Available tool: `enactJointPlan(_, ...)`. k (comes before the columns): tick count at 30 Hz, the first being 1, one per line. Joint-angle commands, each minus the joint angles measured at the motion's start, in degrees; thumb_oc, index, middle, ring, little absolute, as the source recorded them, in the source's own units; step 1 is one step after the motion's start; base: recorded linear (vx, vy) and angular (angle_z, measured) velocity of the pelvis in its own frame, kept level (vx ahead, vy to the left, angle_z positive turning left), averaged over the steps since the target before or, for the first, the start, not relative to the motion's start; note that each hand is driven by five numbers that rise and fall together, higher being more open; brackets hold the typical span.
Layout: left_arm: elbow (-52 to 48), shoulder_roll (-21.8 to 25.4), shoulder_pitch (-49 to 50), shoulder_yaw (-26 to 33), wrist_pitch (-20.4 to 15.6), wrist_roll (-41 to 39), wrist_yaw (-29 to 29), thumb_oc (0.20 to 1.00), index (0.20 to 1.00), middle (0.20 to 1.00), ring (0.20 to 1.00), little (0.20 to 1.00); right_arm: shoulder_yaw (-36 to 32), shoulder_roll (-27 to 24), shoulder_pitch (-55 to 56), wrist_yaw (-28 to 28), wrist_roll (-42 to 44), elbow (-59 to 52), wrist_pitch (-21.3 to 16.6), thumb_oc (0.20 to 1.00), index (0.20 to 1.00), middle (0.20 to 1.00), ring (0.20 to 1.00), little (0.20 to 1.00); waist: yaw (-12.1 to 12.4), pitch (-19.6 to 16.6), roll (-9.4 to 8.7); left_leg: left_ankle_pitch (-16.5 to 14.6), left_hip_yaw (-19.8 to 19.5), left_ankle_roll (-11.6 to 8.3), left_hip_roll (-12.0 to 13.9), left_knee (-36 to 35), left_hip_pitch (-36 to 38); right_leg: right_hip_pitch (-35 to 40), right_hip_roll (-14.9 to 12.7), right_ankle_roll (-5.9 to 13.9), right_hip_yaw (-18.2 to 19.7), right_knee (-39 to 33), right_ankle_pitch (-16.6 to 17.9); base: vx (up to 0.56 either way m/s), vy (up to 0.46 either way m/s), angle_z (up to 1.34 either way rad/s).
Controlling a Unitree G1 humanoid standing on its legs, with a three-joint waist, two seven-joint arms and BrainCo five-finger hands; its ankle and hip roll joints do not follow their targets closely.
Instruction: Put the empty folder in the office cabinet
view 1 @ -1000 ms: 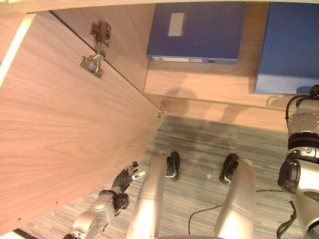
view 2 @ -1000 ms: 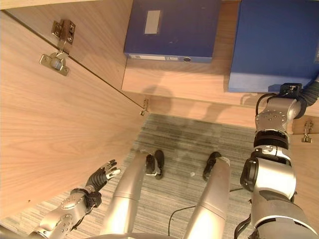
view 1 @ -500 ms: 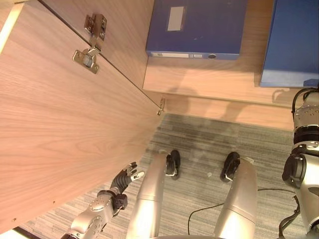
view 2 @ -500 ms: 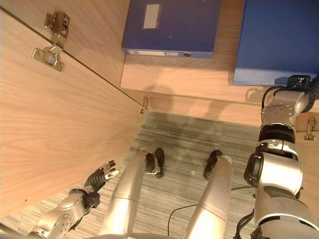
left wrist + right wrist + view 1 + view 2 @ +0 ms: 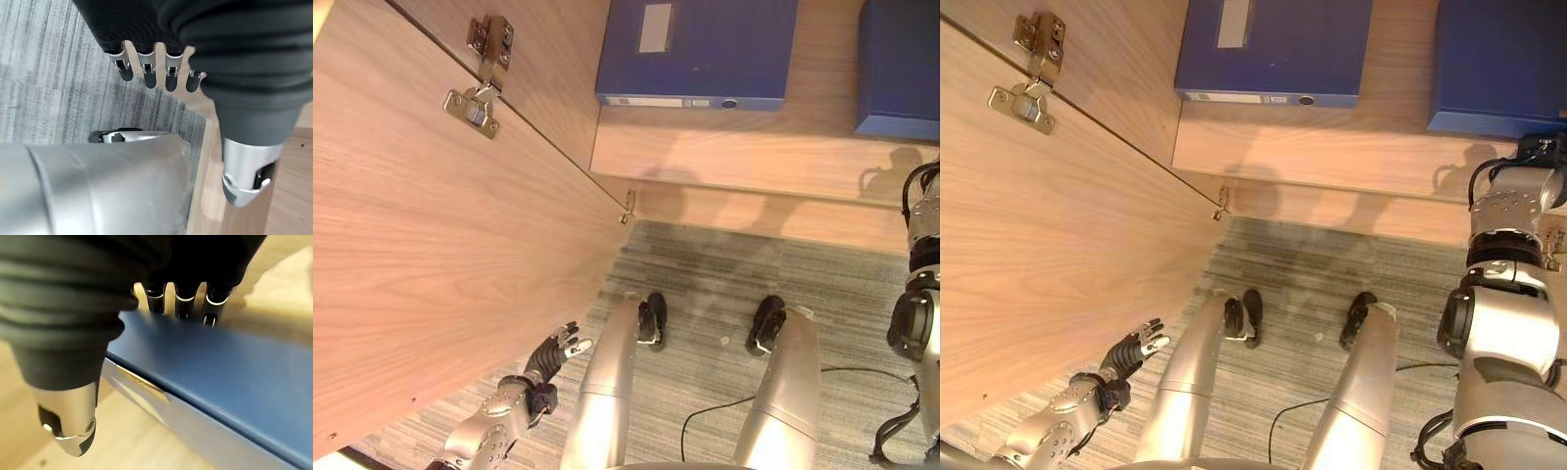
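We see the right hand (image 5: 73, 396) with straight fingers resting on the blue folder (image 5: 1498, 64) on the cabinet shelf (image 5: 744, 157), beside another folder (image 5: 700, 49); the left hand (image 5: 553, 352) hangs relaxed by the open door (image 5: 431, 284).

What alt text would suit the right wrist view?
The robot's right hand reaches over a blue folder lying on a wooden shelf, straight fingers over its far edge, thumb off the near side.

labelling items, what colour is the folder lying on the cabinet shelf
Dark blue folder, clearest in the left eye view.
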Motion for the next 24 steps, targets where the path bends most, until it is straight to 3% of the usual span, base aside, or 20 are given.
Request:
enactJointPlan(1, -1.73, 2.94, 1.15, 0.98, 0.52, -0.69, -1.65, 1.000, 1.000, 1.000, 1.000, 1.000, 3.80, 0.03, 1.83, 1.21, -1.55, 8.07, 10.57, 1.000, 1.000, 1.000, 1.000, 1.000, 1.73, 2.23, 0.20, -1.54, -5.13, -1.83, 1.84, -3.70, -1.45, 0.88, -1.34, 0.03, 2.98, -5.80, 3.74, 0.00, 0.000, 0.00)
enactJointPlan(3, -1.73, 3.16, 1.27, 1.05, 0.66, -0.41, -2.04, 1.000, 1.000, 1.000, 1.000, 1.000, 5.41, -1.07, 1.08, 1.99, -4.48, 9.84, 12.75, 1.000, 1.000, 1.000, 1.000, 1.000, 1.73, 2.20, 0.18, -1.56, -5.08, -1.82, 1.81, -3.49, -1.74, 0.56, -1.34, -0.04, 3.04, -5.58, 3.66, 0.00, 0.000, 0.00)
enactJointPlan(4, -1.69, 3.93, 1.60, 1.40, 0.65, 0.22, -2.80, 1.000, 1.000, 1.000, 1.000, 1.000, 9.60, -3.17, -0.03, 3.66, -11.32, 12.52, 16.34, 1.000, 1.000, 1.000, 1.000, 1.000, 1.92, 2.16, -0.07, -1.52, -5.06, -1.80, 1.77, -3.10, -2.20, 0.07, -1.40, -0.17, 3.09, -5.15, 3.56, 0.00, -0.034, 0.03)
enactJointPlan(8, -2.48, 6.46, 2.49, 2.28, 0.52, 1.17, -4.56, 1.000, 1.000, 1.000, 1.000, 1.000, 20.92, -7.40, -2.75, 9.41, -30.54, 17.86, 23.31, 1.000, 1.000, 1.000, 1.000, 1.000, 2.41, 2.26, -0.60, -1.36, -5.33, -1.74, 1.60, -2.59, -3.05, -0.69, -1.52, -0.52, 3.05, -4.61, 3.57, -0.01, -0.022, 0.03)
enactJointPlan(9, -3.15, 7.28, 3.09, 2.58, 0.59, 1.47, -5.59, 1.000, 1.000, 1.000, 1.000, 1.000, 26.58, -8.08, -4.92, 12.69, -38.54, 20.15, 24.90, 1.000, 1.000, 1.000, 1.000, 1.000, 2.28, 2.29, -0.60, -1.14, -5.45, -1.74, 1.60, -2.62, -3.50, -1.07, -1.38, -0.65, 2.89, -4.73, 3.89, -0.02, -0.043, 0.01)
enactJointPlan(11, -3.96, 8.79, 4.01, 2.65, 1.38, 2.55, -7.68, 1.000, 1.000, 1.000, 1.000, 1.000, 34.49, -7.31, -6.11, 17.57, -48.56, 20.15, 25.72, 1.000, 1.000, 1.000, 1.000, 1.000, 2.63, 2.29, -0.93, -0.73, -5.50, -1.77, 1.76, -2.77, -4.25, -1.48, -1.31, -0.69, 2.47, -4.94, 4.25, -0.02, -0.044, 0.00)
enactJointPlan(15, -3.84, 9.47, 4.63, 2.46, 1.38, 3.45, -9.62, 1.000, 1.000, 1.000, 1.000, 1.000, 43.20, -5.19, -8.04, 21.17, -56.95, 17.41, 25.00, 1.000, 1.000, 1.000, 1.000, 1.000, 2.83, 2.29, -1.18, -0.26, -5.55, -1.91, 1.86, -2.97, -4.68, -1.92, -0.98, -0.70, 2.16, -5.29, 4.47, -0.01, -0.006, -0.05)
enactJointPlan(24, -3.82, 9.49, 3.47, 3.55, 0.62, 5.48, -10.98, 1.000, 1.000, 1.000, 1.000, 1.000, 54.94, -2.82, -11.24, 28.87, -66.09, 12.22, 25.84, 1.000, 1.000, 1.000, 1.000, 1.000, 3.85, 2.95, -1.23, 1.67, -5.38, -2.02, 1.35, -5.25, -5.58, -2.34, -1.26, -0.31, 1.14, -7.94, 6.09, -0.02, 0.008, -0.05)
